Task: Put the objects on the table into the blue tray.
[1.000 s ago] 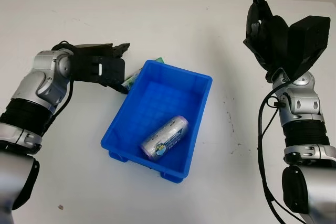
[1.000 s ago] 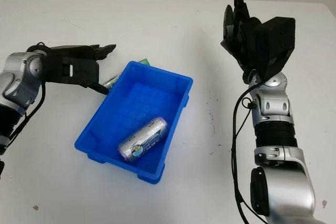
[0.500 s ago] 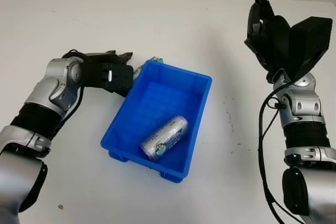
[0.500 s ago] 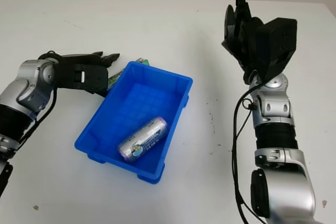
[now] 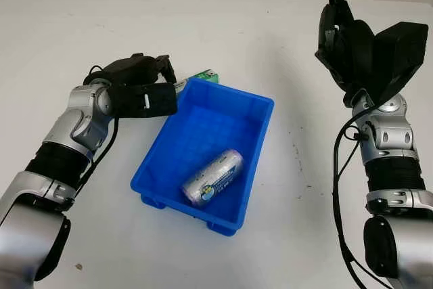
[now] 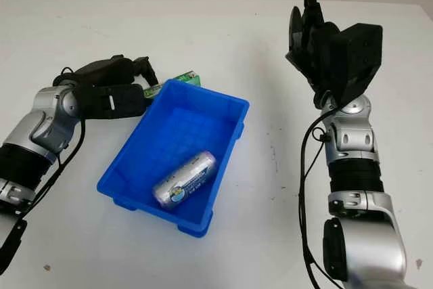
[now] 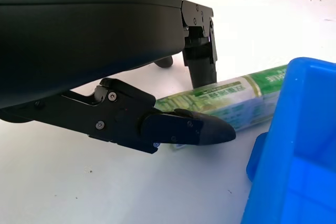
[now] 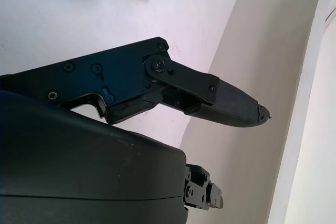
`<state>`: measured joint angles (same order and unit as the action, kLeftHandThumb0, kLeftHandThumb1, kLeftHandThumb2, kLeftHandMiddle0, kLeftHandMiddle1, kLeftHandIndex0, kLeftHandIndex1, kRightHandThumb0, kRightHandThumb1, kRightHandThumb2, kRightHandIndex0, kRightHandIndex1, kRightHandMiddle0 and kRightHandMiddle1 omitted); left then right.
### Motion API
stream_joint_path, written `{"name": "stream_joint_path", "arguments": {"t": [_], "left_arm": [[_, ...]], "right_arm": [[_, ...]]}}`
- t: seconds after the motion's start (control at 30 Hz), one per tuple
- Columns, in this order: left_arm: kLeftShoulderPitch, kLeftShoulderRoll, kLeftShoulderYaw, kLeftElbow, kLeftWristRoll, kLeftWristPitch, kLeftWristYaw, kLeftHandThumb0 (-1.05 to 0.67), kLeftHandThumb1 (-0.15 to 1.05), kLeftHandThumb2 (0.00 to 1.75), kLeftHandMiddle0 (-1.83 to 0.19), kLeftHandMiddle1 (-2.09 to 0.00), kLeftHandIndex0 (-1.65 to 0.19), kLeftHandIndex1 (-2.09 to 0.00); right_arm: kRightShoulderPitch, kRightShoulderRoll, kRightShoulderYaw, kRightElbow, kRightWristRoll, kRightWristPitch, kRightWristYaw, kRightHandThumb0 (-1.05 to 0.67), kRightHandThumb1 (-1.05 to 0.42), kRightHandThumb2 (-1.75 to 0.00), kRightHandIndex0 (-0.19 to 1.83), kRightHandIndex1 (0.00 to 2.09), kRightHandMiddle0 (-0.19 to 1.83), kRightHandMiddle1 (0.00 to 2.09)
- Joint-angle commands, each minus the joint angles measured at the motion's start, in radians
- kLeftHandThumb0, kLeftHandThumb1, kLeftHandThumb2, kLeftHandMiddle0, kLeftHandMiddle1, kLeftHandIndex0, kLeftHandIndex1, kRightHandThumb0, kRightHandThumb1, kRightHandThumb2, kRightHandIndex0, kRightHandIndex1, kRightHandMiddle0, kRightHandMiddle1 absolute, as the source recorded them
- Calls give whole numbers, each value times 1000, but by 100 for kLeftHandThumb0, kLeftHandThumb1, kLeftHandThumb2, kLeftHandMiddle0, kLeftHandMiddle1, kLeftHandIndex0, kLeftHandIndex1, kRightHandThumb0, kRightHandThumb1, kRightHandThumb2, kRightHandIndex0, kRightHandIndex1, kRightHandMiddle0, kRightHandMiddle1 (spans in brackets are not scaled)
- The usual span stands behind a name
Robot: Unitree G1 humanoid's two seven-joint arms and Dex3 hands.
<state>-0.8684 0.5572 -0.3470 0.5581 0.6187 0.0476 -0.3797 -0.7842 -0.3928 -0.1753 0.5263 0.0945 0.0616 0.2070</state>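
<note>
My left hand (image 5: 145, 89) hovers at the blue tray (image 5: 254, 160)'s 10 o'clock corner, fingers (image 7: 194, 129) straddling the green tube (image 7: 226, 100) but not closed on it, since the tube lies on the white table (image 5: 67, 25) tight against the tray's outer wall, leaving little room. 1 silver can (image 5: 212, 178) already lies inside the tray. My right hand (image 5: 345, 38) waits raised at 2 o'clock, open, holding nothing, clear of the work.

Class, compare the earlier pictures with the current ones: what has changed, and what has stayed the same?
The left hand moved toward the far-left corner of the blue plastic tray, fingers now around the green tube on the table, not lifted. The silver can in the tray and the raised, open right hand stayed put.
</note>
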Motion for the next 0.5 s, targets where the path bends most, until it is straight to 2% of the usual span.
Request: {"name": "stream_joint_path", "arguments": {"t": [0.0, 0.07, 0.2, 0.47], "left_arm": [[26, -37, -16, 21, -23, -29, -11, -44, 105, 49, -109, -209, -50, -209], [26, -40, -11, 29, -34, -49, -5, -49, 105, 51, -122, -209, -65, -209], [20, -39, -2, 39, -55, -71, -18, -53, 105, 52, -134, -209, -83, -209], [-3, -19, -13, 105, -49, -157, -14, -46, 105, 52, -134, -209, -80, -209]], "right_arm": [[5, -9, -9, 4, 2, -15, 1, -70, -105, -77, -19, 0, -19, 0], [6, -7, -12, 2, 6, -12, 2, -70, -105, -76, -19, 0, -19, 0], [12, -8, -12, -14, 6, 5, -1, -69, -105, -76, -19, 0, -19, 0], [14, -8, -19, -12, 18, 4, 9, -67, -105, -76, -19, 0, -19, 0]]}}
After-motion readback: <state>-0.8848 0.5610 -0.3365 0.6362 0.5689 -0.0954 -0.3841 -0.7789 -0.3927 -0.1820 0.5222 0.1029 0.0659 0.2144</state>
